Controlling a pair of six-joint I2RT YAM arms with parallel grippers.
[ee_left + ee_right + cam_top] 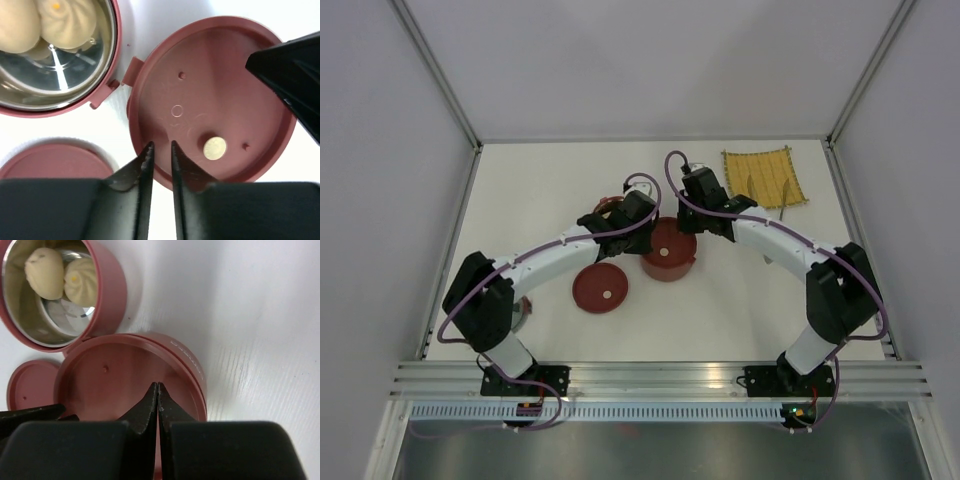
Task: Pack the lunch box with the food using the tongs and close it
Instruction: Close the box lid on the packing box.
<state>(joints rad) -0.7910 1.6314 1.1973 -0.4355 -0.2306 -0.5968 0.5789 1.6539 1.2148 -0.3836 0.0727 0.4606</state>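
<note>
The lunch box shows as two dark-red bowls. One bowl (668,252) carries a red lid (210,95) with a pale knob (215,148). The other bowl (107,290) stands open, with two pale beige balls of food (47,272) on its steel bottom. My left gripper (161,146) hovers over the lid's near rim, jaws slightly open and empty. Pressed shut and empty, my right gripper (158,385) hangs over the same lid (115,375). What I take for the thin tongs (785,188) lies across the mat's front edge.
A second red lid (601,290) lies flat on the table, front left of the covered bowl. The yellow woven mat (760,178) sits at the back right. The open bowl (608,205) is mostly hidden under my left arm. White walls close in the table.
</note>
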